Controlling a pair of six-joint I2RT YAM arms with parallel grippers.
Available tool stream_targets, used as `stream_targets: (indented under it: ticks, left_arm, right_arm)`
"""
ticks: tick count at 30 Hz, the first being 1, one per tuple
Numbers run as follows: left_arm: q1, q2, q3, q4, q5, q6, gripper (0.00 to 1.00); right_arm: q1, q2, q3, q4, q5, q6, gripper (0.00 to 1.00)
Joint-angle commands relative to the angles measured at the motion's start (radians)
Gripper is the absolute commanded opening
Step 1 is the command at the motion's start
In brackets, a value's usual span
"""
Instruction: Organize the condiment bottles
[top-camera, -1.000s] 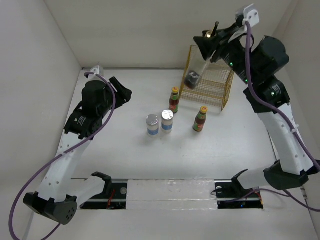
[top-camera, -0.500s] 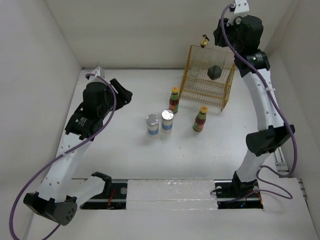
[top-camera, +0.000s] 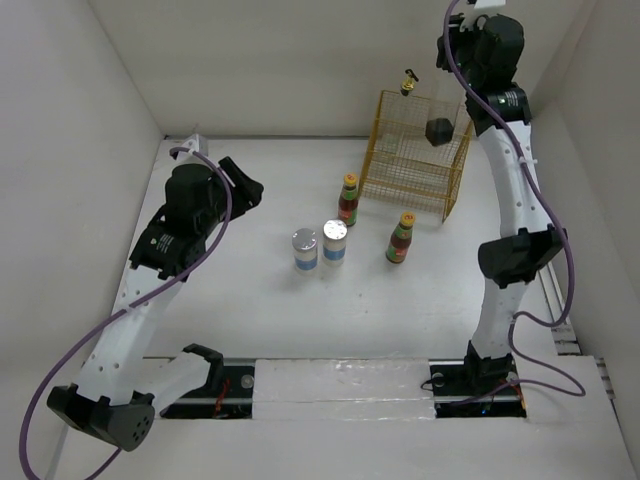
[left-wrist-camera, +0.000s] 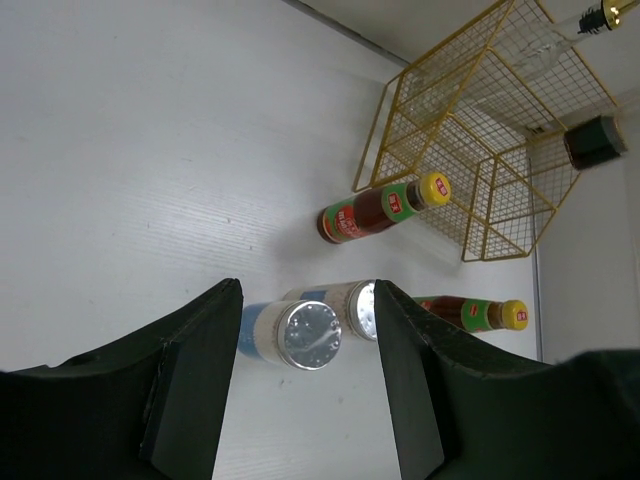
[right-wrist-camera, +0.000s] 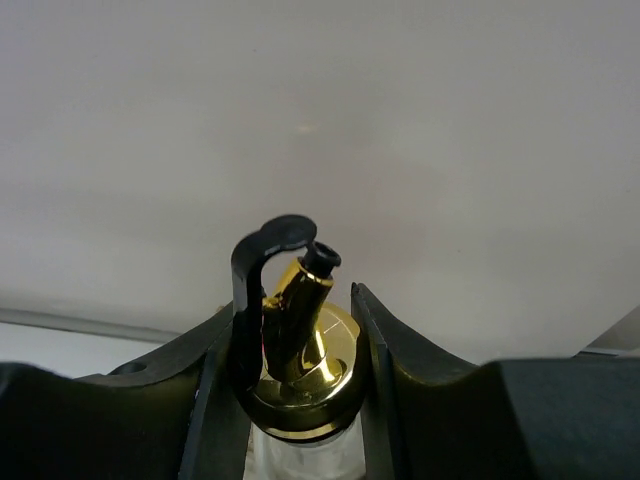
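My right gripper (top-camera: 450, 39) is shut on the gold cap of a clear glass bottle (top-camera: 408, 82), whose spout (right-wrist-camera: 300, 300) shows between my fingers. It hangs tilted at the top of the yellow wire rack (top-camera: 412, 165), its dark base (top-camera: 438, 131) inside the rack's outline. Two red bottles with yellow caps (top-camera: 348, 200) (top-camera: 401, 238) stand in front of the rack. Two white blue-banded cylinders (top-camera: 305, 249) (top-camera: 335, 242) stand side by side further left. My left gripper (top-camera: 245, 185) is open and empty, high above the cylinders (left-wrist-camera: 300, 333). The second glass bottle is in the rack.
White walls close in the table on the left, far and right sides. The rack (left-wrist-camera: 480, 150) stands near the far right corner, close to the right arm's upright links (top-camera: 510, 250). Bare table lies left of the cylinders.
My right arm has swung down and back toward the far wall. The glass bottle has moved with it from the rack's left side to its upper right. The left arm has not moved.
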Motion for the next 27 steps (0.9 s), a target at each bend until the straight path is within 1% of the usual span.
stream_targets:
  ticks: [1,11,17,25,27]
  left_arm:
    - [0.011,-0.009,0.026,0.012,-0.013,0.013,0.51]
    - [0.02,0.011,0.026,-0.007,-0.013,0.003,0.51]
    - [0.02,0.02,0.026,-0.007,0.005,0.003,0.51]
    - [0.02,0.029,0.017,-0.007,0.005,0.003,0.51]
    - [0.02,0.029,0.017,-0.007,0.005,0.003,0.51]
  right_arm:
    - [-0.021,0.0,0.066,0.19,0.032,-0.013,0.0]
    - [-0.021,0.032,0.075,0.259,0.099,-0.013,0.0]
    - [-0.021,0.076,0.135,0.28,0.143,-0.013,0.0]
    - [-0.012,0.086,0.154,0.366,0.2,0.015,0.0]
    - [-0.012,0.112,0.154,0.38,0.219,0.015,0.0]
